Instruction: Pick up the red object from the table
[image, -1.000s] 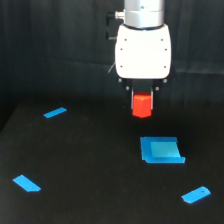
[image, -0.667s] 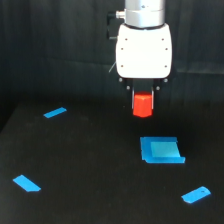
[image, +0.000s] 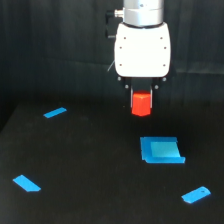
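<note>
The red object is clamped in the end effector, hanging below the white housing and lifted clear of the table. Nearer and slightly to the exterior view's right, a blue square piece lies flat. A small blue strip lies far left, another near left, and a third near right.

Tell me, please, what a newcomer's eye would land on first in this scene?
Most striking is the white gripper at top centre, with the red object bright beneath it against the dark table. Next comes the blue square piece just below, with three small blue strips scattered around.
</note>
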